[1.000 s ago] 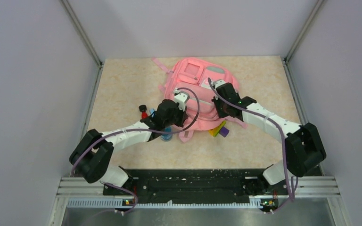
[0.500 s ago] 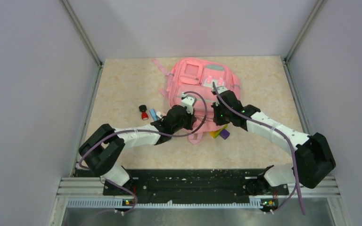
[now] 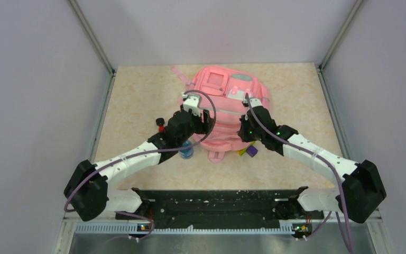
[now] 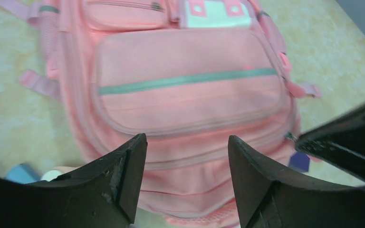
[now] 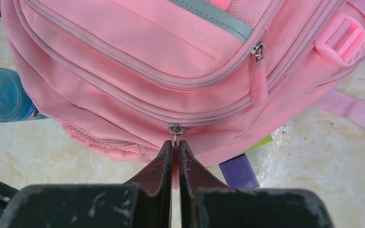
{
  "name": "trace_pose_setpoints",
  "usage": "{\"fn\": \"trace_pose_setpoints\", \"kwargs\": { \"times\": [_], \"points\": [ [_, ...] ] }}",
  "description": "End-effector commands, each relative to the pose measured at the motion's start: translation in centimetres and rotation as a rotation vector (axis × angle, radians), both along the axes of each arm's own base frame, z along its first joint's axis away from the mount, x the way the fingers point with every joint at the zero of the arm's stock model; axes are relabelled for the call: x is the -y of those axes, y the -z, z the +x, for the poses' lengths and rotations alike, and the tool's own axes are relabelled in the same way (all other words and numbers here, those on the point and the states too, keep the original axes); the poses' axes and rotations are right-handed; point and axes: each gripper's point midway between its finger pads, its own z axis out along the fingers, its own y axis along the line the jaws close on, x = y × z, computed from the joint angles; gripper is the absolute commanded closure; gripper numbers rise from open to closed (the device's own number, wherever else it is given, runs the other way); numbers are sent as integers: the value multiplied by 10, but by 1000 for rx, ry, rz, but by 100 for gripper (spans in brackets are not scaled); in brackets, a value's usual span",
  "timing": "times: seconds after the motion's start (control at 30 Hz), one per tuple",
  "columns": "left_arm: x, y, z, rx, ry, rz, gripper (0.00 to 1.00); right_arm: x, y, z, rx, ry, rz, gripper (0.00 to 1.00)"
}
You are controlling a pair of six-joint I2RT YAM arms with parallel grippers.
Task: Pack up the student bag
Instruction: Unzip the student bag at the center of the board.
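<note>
At upper centre of the overhead view lay the student bag (image 3: pixel 224 100). The right gripper (image 5: pixel 176 154) pinched its zip pull (image 5: pixel 175 130); the left gripper (image 4: pixel 186 149) hung wide above. Unpinned, the bag might drag along, or the tab slip out.

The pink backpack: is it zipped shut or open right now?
Shut. Every zip line in view on the student bag lies closed, no gap; the right fingers pinch its zip pull.
</note>
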Motion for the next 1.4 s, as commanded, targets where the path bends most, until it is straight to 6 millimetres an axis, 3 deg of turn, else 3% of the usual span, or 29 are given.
{"fn": "trace_pose_setpoints", "kwargs": {
  "times": [0.0,0.1,0.23,0.3,0.43,0.57,0.77,0.83,0.97,1.0,1.2,1.37],
  "points": [
    [-53,-10,30,-61,-170,-23,32,-2,-17,2,51,23,36,100],
    [-82,0,48,-104,-247,-82,32,-2,-15,1,43,24,35,100],
    [-92,17,65,-172,-272,-156,34,-1,-15,0,40,29,37,100],
    [-95,28,71,-219,-280,-207,40,0,-17,0,41,31,39,100],
    [-95,46,73,-272,-282,-264,53,3,-17,-1,42,43,31,100],
    [-97,61,71,-314,-294,-284,54,4,-15,-1,38,45,24,100],
    [-84,74,66,-379,-234,-298,56,2,-14,0,35,46,28,100],
    [-81,80,64,-407,-217,-296,67,2,-17,0,41,48,33,100],
    [-63,73,56,-386,-110,-378,98,1,-21,1,45,51,44,100],
    [-59,70,53,-376,-82,-401,100,-2,-21,0,42,47,56,100],
    [-44,58,46,-346,-40,-439,100,-29,-19,-7,30,4,78,100],
    [-37,52,42,-320,-33,-463,100,-66,-23,-12,28,-63,102,100]
  ]
}}
